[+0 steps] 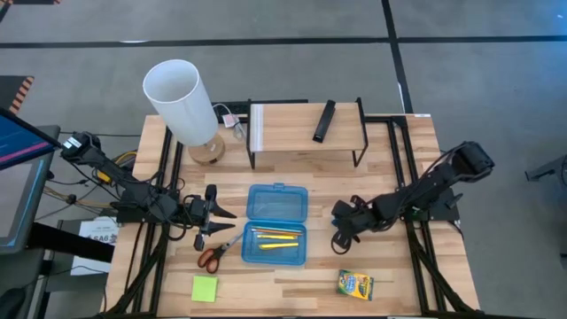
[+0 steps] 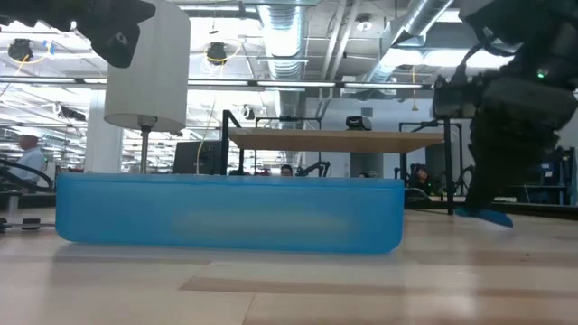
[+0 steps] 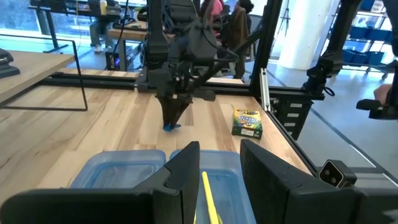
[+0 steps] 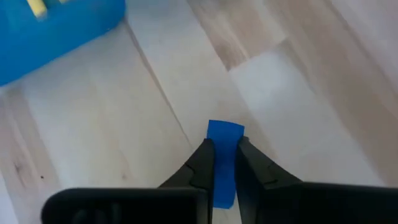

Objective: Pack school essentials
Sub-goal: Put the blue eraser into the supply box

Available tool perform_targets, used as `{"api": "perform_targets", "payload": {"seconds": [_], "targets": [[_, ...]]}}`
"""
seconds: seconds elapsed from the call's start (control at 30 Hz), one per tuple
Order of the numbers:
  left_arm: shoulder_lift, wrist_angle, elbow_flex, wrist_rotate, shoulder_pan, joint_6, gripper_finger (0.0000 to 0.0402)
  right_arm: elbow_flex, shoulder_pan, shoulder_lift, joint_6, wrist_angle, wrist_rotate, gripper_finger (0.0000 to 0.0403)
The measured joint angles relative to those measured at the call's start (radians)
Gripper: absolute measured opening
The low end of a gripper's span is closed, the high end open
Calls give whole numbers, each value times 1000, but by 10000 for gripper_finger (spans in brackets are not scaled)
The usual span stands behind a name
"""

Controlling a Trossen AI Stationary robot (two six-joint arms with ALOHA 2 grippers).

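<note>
Right of the blue case (image 1: 275, 225), the right claw (image 4: 224, 163) pinches the blue eraser (image 4: 224, 140); crayon box (image 1: 355, 284) nearby.

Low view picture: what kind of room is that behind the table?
Probably a big robotics lab or workshop. Bare ducts and pipes run along the ceiling, more workbenches stand beyond, and a person sits far off. On the table, the right gripper is pinching a blue eraser.

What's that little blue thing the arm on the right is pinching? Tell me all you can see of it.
It is the eraser: a small, flat, bright blue rectangular slab, plain and unmarked. The right gripper has its two dark fingers closed on its sides, just above the wooden table, right of the blue case. In the low view it hangs tilted under the gripper.
</note>
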Motion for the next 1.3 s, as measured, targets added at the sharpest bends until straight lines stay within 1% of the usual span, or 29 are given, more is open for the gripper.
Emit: {"api": "perform_targets", "payload": {"seconds": [0.33, 0.43, 0.6, 0.7, 0.77, 0.87, 1.13, 1.3], "targets": [[0, 5, 0, 0, 0, -1, 103, 2, 0, -79, -35, 36, 37, 52], [0, 11, 0, 0, 0, 0, 103, 2, 0, -94, -67, 119, 44, 52], [0, 13, 0, 0, 0, 3, 102, 4, -10, -97, -137, 325, 44, 52], [0, 13, 0, 0, 0, 3, 103, 5, -14, -85, -180, 432, 44, 52], [0, 12, 0, 0, 0, 2, 103, 17, -16, -70, -212, 467, 40, 52], [0, 13, 0, 1, 0, 3, 103, 72, -20, -10, -239, 516, 11, 52], [0, 11, 0, 2, 0, 2, 103, 305, -30, 233, -368, 496, -95, 52], [0, -1, 0, 11, 0, -9, 103, 411, -39, 346, -402, 448, -170, 58]]}}
